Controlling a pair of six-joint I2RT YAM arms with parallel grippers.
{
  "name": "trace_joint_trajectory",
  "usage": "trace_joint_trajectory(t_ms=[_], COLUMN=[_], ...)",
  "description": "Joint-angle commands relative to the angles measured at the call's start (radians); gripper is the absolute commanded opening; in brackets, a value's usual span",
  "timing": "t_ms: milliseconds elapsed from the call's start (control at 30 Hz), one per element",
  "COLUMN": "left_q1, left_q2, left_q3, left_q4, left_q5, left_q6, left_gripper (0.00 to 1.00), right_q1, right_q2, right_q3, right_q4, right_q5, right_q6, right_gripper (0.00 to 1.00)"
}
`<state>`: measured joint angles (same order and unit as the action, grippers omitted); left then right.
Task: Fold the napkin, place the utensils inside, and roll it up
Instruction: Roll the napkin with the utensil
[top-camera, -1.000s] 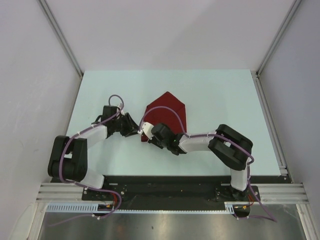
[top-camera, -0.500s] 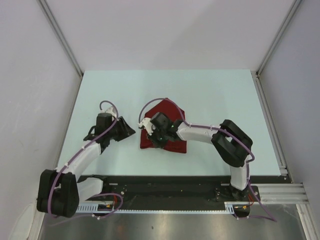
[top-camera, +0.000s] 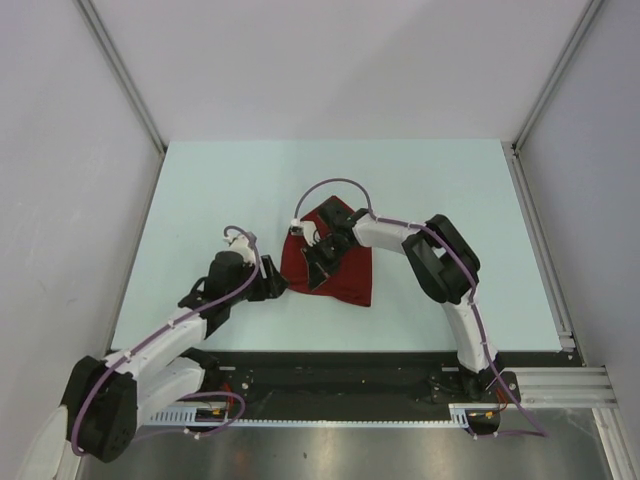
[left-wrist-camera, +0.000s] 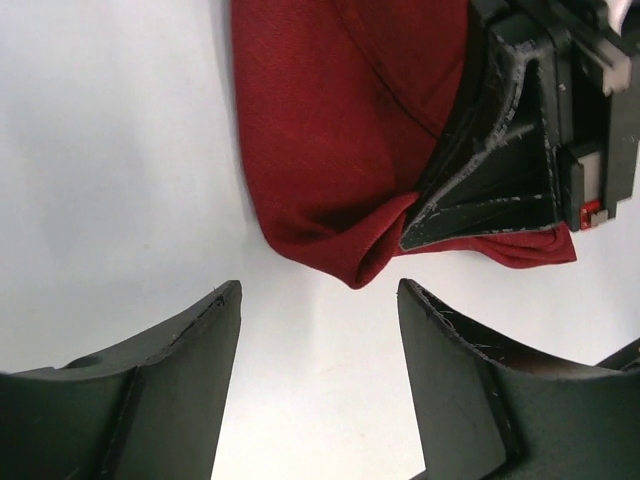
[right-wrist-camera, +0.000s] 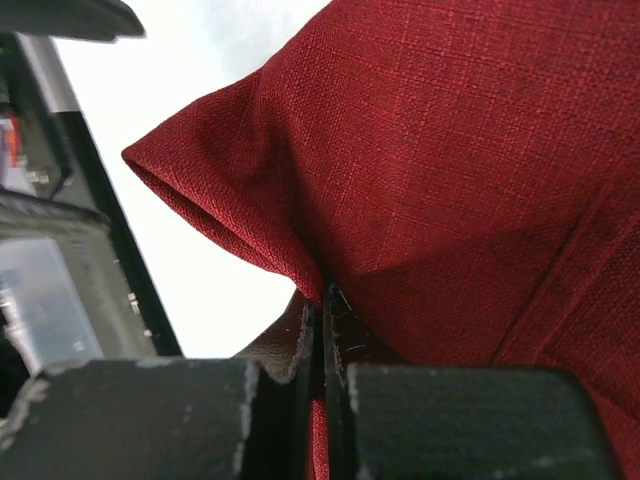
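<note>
Right wrist view shows the right gripper (right-wrist-camera: 322, 330) clamped shut on a raised fold of the napkin (right-wrist-camera: 450, 180), which lies mid-table (top-camera: 440, 190), apparently to draw that edge over, while the left gripper (left-wrist-camera: 318, 330) stands empty, jaws apart, just beside the near corner.

We see a pale mint table (top-camera: 440, 190) boxed in by plain white panels: back wall (top-camera: 340, 60), left wall (top-camera: 60, 200), right wall (top-camera: 600, 220). Slim metal posts (top-camera: 121, 75) run up the two far corners. An aluminium rail (top-camera: 560, 380) crosses the near edge, with a brushed steel sheet (top-camera: 340, 455) below it, possibly a lower shelf. Light is even and soft; we note only faint shadows.
</note>
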<state>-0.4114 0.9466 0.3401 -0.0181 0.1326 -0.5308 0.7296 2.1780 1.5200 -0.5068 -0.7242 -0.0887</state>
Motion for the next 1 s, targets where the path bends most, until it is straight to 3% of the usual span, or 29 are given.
trace_joint_trajectory(t_ms=[0, 467, 967], left_q1=[-0.044, -0.056, -0.063], left_q2=[0.061, 0.146, 0.188], left_q3=[0.007, 0.037, 0.023], left_q4=[0.124, 0.227, 0.325], left_q5=[-0.021, -0.033, 0.005], left_q6=[0.037, 0.068, 0.068], left_gripper=[0.69, 0.66, 0.53], right_q1=[-0.03, -0.065, -0.085], right_q2=[0.062, 0.123, 0.135], right_q3=[0.025, 0.08, 0.088], right_q4=[-0.085, -0.139, -0.148], right_q5=[-0.029, -0.072, -0.081], right_q6=[-0.005, -0.008, 0.0], right_gripper=[0.0, 0.0, 0.0])
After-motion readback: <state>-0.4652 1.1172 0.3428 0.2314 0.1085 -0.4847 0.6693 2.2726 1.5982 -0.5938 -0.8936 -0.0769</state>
